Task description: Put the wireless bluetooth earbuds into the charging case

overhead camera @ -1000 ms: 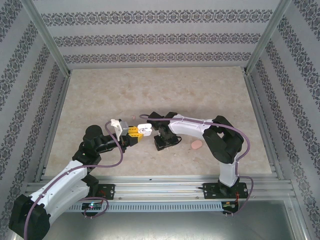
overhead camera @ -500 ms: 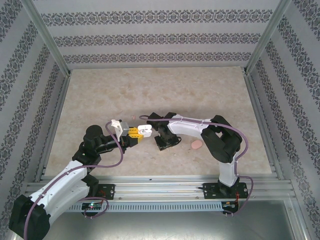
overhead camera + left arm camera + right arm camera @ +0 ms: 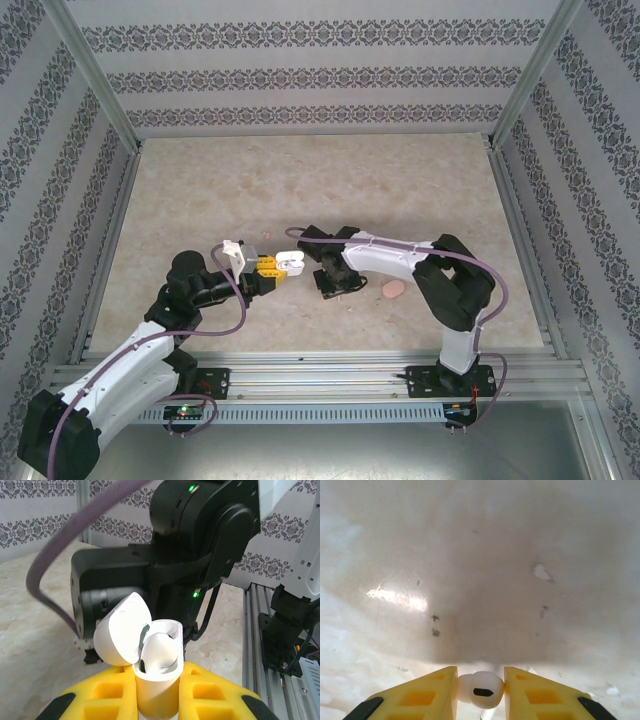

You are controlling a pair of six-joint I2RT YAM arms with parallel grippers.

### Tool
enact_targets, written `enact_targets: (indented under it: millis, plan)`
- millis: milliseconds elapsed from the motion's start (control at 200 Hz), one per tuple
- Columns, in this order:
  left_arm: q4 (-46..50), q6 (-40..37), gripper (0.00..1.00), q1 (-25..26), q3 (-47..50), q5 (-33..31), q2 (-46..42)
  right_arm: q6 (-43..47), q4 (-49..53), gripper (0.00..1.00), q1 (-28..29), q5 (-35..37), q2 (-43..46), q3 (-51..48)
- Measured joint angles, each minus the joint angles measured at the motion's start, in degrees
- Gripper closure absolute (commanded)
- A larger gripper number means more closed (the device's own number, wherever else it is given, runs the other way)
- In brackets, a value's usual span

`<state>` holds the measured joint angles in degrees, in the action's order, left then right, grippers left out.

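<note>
Fingers [image 3: 100, 700] of the left claw [image 3: 275, 266] are clamped tight on the white charging case [image 3: 155, 680], which we see held upright above the desk [image 3: 300, 180] with its lid [image 3: 122, 635] hinged open. The right claw [image 3: 480, 682], just beside the case, has its yellow fingers drawn in on one whitish earbud [image 3: 482, 689], touching it on both sides, close over the pale desk. We also see a small pink pebble-like piece [image 3: 394, 289] lying on the desk near the right arm, apart from both claws.
</note>
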<state>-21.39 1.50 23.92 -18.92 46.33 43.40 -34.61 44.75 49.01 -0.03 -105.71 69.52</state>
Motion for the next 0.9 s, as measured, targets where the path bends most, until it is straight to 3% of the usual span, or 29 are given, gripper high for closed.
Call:
enact_targets:
  millis: [495, 734, 899]
  plan:
    - [-4.98, 2.95, 1.0, 0.87, 0.68, -0.28, 2.12, -6.08, -5.03, 0.78, 2.25, 11.82, 29.07, -3.39]
    - [-4.94, 5.38, 1.0, 3.02, -1.27, -3.63, 2.6, -5.29, -8.61, 0.77, 3.5, 13.73, 35.47, -3.39]
    - [-4.96, 7.41, 1.0, 4.74, -3.08, -6.51, 4.15, -2.45, -9.4, 0.77, 7.72, 14.32, 35.17, -0.55]
